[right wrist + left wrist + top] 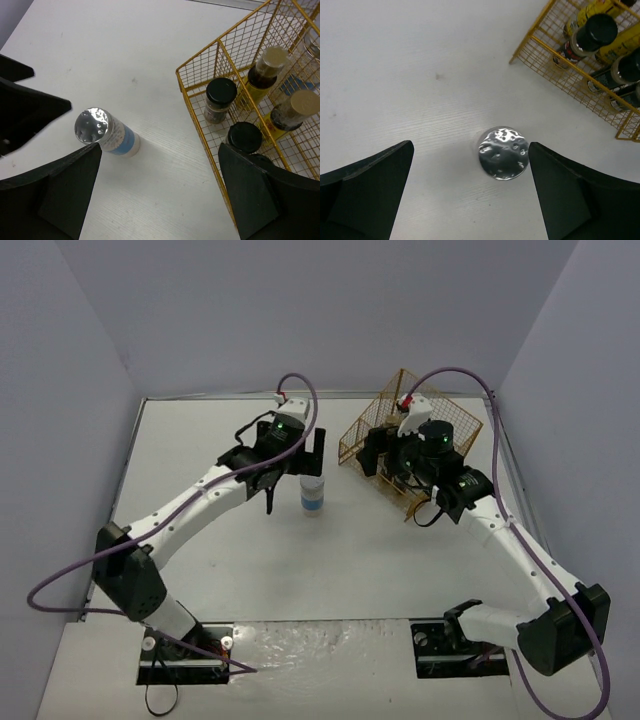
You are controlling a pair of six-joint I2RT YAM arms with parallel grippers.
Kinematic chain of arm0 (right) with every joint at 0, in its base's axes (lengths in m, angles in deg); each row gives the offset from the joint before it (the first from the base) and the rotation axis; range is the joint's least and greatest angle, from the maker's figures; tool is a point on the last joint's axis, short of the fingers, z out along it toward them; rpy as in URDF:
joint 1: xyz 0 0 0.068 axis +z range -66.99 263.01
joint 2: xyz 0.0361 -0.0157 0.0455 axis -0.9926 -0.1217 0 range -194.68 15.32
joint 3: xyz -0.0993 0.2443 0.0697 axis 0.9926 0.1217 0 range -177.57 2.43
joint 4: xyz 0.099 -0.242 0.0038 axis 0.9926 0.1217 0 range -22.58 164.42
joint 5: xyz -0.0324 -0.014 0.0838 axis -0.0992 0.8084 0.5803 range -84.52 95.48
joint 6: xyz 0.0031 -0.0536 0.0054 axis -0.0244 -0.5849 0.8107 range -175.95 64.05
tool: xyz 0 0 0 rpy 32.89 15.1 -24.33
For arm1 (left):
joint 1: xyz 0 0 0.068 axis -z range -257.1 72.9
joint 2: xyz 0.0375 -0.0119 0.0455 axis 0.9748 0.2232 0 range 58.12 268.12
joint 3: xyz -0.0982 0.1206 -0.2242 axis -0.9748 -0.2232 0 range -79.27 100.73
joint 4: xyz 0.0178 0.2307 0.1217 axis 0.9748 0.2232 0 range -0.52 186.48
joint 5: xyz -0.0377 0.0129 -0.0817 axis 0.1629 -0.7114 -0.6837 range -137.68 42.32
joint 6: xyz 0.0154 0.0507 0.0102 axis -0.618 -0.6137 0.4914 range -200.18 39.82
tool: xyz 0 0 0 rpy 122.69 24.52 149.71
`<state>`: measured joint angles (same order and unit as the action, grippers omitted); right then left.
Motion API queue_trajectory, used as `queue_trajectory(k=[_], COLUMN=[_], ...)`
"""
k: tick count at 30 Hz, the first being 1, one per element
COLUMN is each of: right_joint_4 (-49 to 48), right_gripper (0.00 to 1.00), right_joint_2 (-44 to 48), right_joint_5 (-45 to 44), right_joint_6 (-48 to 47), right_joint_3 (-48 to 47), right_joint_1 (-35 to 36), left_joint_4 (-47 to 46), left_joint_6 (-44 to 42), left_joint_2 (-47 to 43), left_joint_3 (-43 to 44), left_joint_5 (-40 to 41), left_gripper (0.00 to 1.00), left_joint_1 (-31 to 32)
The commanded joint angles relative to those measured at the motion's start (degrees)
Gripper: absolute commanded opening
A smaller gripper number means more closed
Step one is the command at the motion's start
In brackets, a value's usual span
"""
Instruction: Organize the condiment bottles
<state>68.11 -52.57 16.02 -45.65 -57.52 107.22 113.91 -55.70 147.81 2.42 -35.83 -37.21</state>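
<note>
A pale jar with a silver lid and blue label (313,496) stands upright on the white table, left of the gold wire basket (360,430). My left gripper (297,472) is open above it. In the left wrist view the lid (503,153) lies between the fingers of the left gripper (470,147), close to the right one. My right gripper (385,462) is open and empty at the basket's left side. In the right wrist view the gripper (160,150) hangs between the jar (107,134) and the basket (200,65). The basket holds black-capped jars (221,95) and yellow-labelled bottles (265,70).
The basket sits tilted at the back right, near the right wall. Its bottles also show in the left wrist view (600,27). The left gripper's black finger (25,110) shows at the left of the right wrist view. Grey walls enclose the table.
</note>
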Motion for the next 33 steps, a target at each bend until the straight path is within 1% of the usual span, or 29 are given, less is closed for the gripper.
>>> queue_trajectory(k=[1,3,7,10,15,19,22,25,27,30,33], right_joint_4=[-3.4,-3.1,-2.6,-2.6,-2.0,-1.0,1.3,1.3,1.2,1.2,1.2], right_gripper=[1.0,1.0,1.0,1.0,1.0,1.0,1.0,0.99,0.98,0.92,0.85], right_joint_2=[-1.3,-3.4,-8.8,-13.2,-18.8,-23.4,-26.3,-28.6,-30.1,-31.3,-31.7], right_joint_5=[0.2,1.0,-3.6,-3.6,-3.0,-3.4,-4.3,-4.6,-4.7,-4.6,-5.0], right_joint_6=[-4.2,-5.6,-8.8,-9.8,-11.8,-12.8,-13.2,-13.3,-13.3,-13.4,-13.6], right_joint_3=[-5.2,-6.5,-9.7,-11.6,-14.0,-16.1,-17.1,-17.5,-17.4,-17.0,-16.6], right_joint_1=[2.8,5.4,11.7,13.9,17.1,18.0,18.5,18.8,18.9,19.0,19.2], left_joint_4=[-1.4,-1.0,1.2,3.7,8.1,8.5,8.6,8.5,8.4,7.9,7.7], left_joint_6=[-1.0,-1.7,-5.0,-6.1,-6.9,-5.7,-5.4,-5.3,-4.9,-5.0,-5.0], left_joint_2=[-13.2,-19.0,-29.4,-37.2,-49.2,-57.4,-59.0,-57.7,-56.2,-55.0,-54.4], left_joint_3=[-2.2,-4.1,-10.2,-16.0,-25.1,-33.4,-34.7,-33.8,-33.6,-33.9,-33.7], left_joint_5=[3.0,3.2,4.7,5.3,5.3,4.2,4.2,6.8,4.3,0.5,-0.3], left_gripper=[0.97,0.97,0.97,0.97,0.97,0.97,0.97,0.97,0.97,0.97,0.97], left_joint_1=[-6.5,-10.2,-15.0,-16.3,-16.5,-16.5,-16.5,-16.9,-18.3,-19.8,-20.8])
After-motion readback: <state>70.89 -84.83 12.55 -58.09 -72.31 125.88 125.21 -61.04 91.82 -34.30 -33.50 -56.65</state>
